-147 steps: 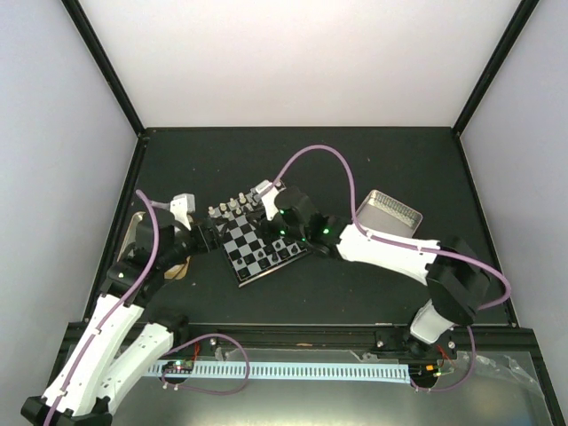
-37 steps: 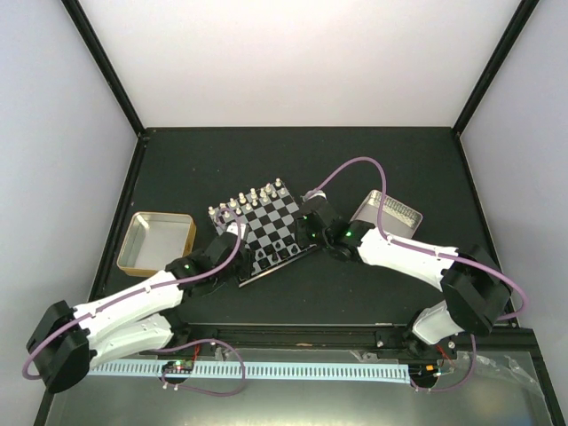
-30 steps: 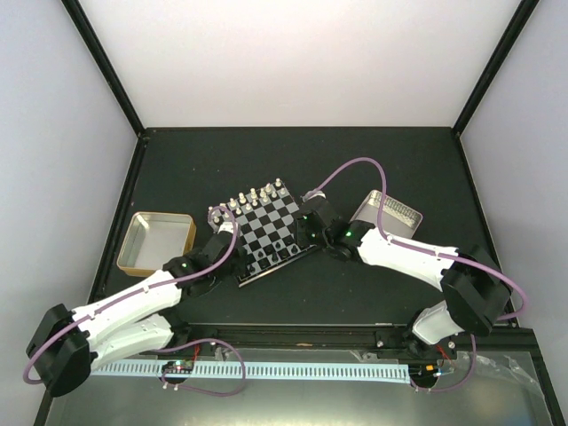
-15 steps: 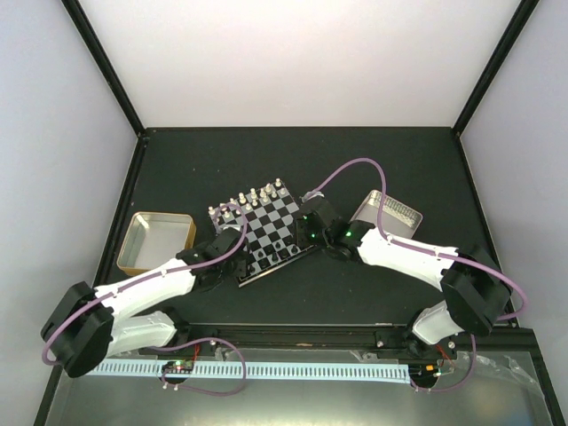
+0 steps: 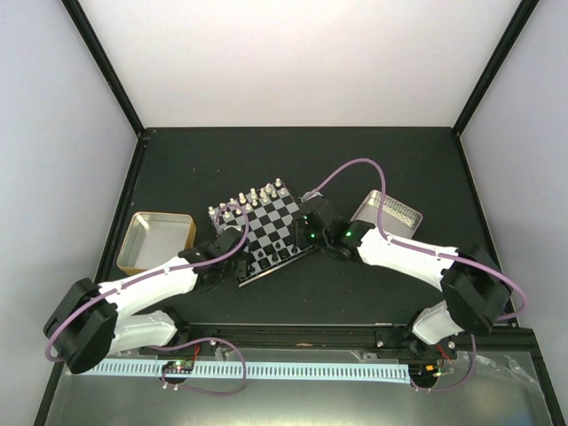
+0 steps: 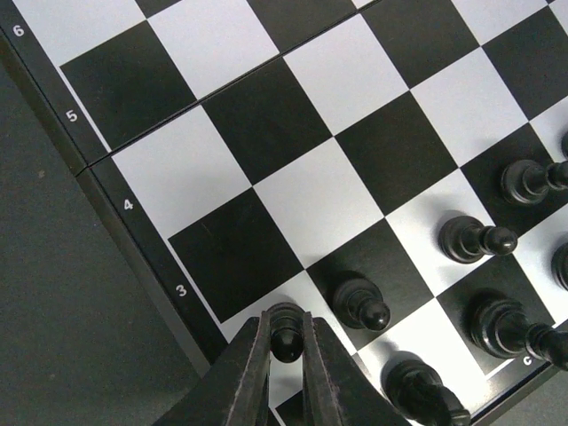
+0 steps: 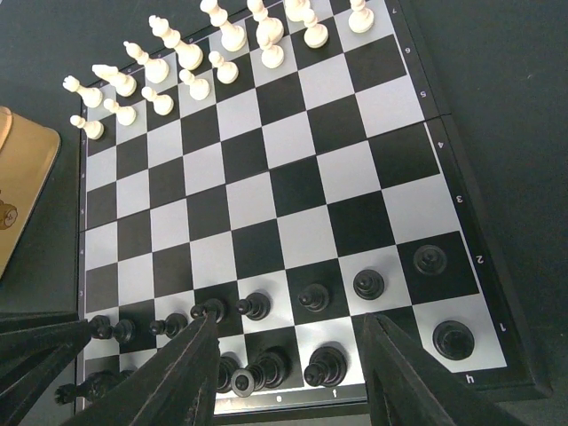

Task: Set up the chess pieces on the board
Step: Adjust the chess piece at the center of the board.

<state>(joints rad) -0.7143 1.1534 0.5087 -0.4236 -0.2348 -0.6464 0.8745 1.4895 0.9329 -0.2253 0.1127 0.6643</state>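
I'm seating a black pawn (image 6: 286,315) in the black pawn row, on the square against the board's (image 6: 293,200) numbered side rim, one rank below the "3". My left gripper (image 6: 285,327) is clenched on the pawn's head, a finger pressed to each side. I can't tell from the wrist view whether its base is flat on the square yet. My right gripper (image 7: 288,342) hangs with its fingers spread wide over the black end of the board, straddling several black pieces (image 7: 312,297) and holding nothing. The white pieces (image 7: 186,60) fill the far two ranks of the board.

The black side looks close to full, so I judge the job nearly done. The next move is to ease the fingers apart and lift straight up off the pawn, with no sideways drag.

Room is tight. The pawn's square touches the rim, with only dark table (image 6: 62,293) outside it. Another pawn (image 6: 359,304) stands on the next square inward. The middle ranks of the board are bare, so that's my free lane. A tan-rimmed tray (image 5: 158,216) sits left of the board and a metal tray (image 5: 397,209) right of it, both apart from its edges.
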